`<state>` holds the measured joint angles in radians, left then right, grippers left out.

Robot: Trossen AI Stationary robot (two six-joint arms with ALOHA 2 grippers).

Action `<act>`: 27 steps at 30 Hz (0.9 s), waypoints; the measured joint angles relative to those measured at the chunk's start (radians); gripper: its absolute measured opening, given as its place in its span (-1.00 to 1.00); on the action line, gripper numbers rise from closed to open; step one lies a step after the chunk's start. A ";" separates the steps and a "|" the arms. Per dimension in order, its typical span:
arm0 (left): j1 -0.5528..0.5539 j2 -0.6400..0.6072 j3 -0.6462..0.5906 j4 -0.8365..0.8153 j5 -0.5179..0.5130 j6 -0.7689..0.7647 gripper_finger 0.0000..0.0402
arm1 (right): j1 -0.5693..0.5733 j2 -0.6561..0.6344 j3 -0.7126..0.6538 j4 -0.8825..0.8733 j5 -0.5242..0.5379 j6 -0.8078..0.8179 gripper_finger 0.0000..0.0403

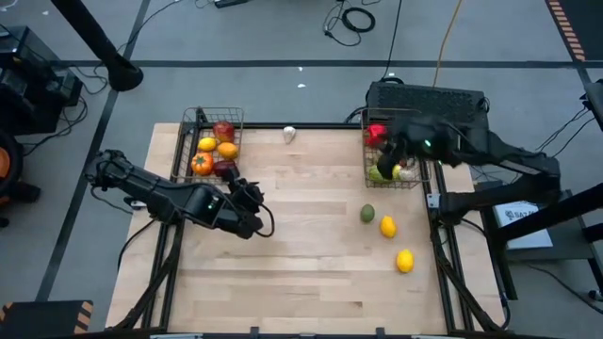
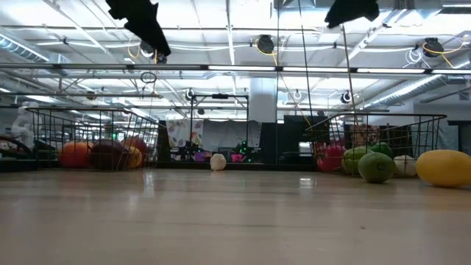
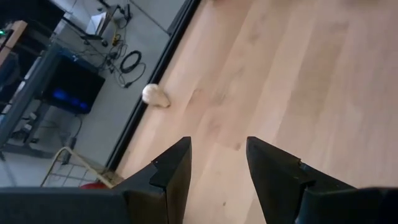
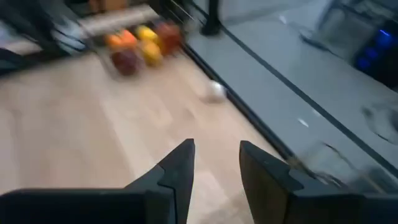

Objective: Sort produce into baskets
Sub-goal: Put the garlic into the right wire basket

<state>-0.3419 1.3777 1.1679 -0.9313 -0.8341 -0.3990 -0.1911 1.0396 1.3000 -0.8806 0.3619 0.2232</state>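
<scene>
The left basket (image 1: pixel 212 141) at the far left holds a red apple, oranges and a lemon. The right basket (image 1: pixel 391 155) at the far right holds a red pepper (image 1: pixel 375 134), a green piece and a white one. A white garlic (image 1: pixel 289 134) lies on the table at the far edge, between the baskets. A green piece (image 1: pixel 367 214) and two lemons (image 1: pixel 387 226) (image 1: pixel 405 261) lie on the table near the right edge. My left gripper (image 3: pixel 217 168) hovers open over the table's left middle (image 1: pixel 266 223). My right gripper (image 4: pixel 216 165) hangs open above the right basket (image 1: pixel 388 153). Neither has anything between its fingers.
The bare wood of the table (image 1: pixel 301 273) stretches across the middle and near side. The table frame's rails run along the left and right edges. Cables and dark equipment (image 1: pixel 429 99) sit on the floor beyond the far edge.
</scene>
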 joint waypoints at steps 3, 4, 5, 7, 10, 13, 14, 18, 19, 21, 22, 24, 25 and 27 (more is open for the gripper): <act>-0.007 0.000 0.000 0.051 0.002 0.037 -0.20 | 0.110 -0.054 -0.116 0.143 0.012 0.039 -0.41; -0.007 0.000 0.000 0.068 0.004 0.053 -0.20 | 0.140 -0.062 -0.161 0.194 0.010 0.046 -0.41; -0.007 0.000 0.000 0.088 0.004 0.075 -0.20 | 0.167 -0.068 -0.208 0.243 0.008 0.047 -0.41; -0.007 0.000 0.000 0.132 0.012 0.122 -0.20 | 0.207 -0.062 -0.288 0.312 0.003 0.031 -0.41; -0.007 0.000 0.000 0.194 0.031 0.197 -0.20 | 0.245 -0.054 -0.369 0.403 0.007 0.035 -0.41; -0.002 0.000 0.000 0.254 0.047 0.252 -0.20 | 0.269 -0.037 -0.417 0.443 0.007 0.068 -0.41; 0.003 0.000 0.000 0.269 0.049 0.263 -0.20 | 0.275 -0.028 -0.432 0.453 0.007 0.077 -0.41; 0.027 0.000 -0.030 0.313 0.060 0.295 -0.20 | 0.298 0.004 -0.473 0.511 0.012 0.102 -0.41; 0.033 0.001 -0.040 0.321 0.062 0.302 -0.20 | 0.300 0.016 -0.476 0.510 0.011 0.093 -0.41; 0.048 0.001 -0.068 0.355 0.064 0.307 -0.20 | 0.301 0.038 -0.477 0.510 0.005 0.086 -0.41; 0.058 0.001 -0.085 0.373 0.065 0.308 -0.20 | 0.302 0.042 -0.477 0.510 0.005 0.086 -0.41; 0.080 0.001 -0.118 0.388 0.073 0.308 -0.20 | 0.305 0.046 -0.477 0.512 0.005 0.082 -0.41; 0.091 0.001 -0.131 0.396 0.081 0.308 -0.20 | 0.305 0.049 -0.477 0.512 0.005 0.080 -0.41; 0.110 0.001 -0.151 0.405 0.102 0.304 -0.20 | 0.305 0.052 -0.477 0.509 0.003 0.069 -0.41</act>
<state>-0.2320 1.3788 1.0165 -0.5265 -0.7324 -0.0947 0.1143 1.0912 0.8234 -0.3717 0.3646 0.2921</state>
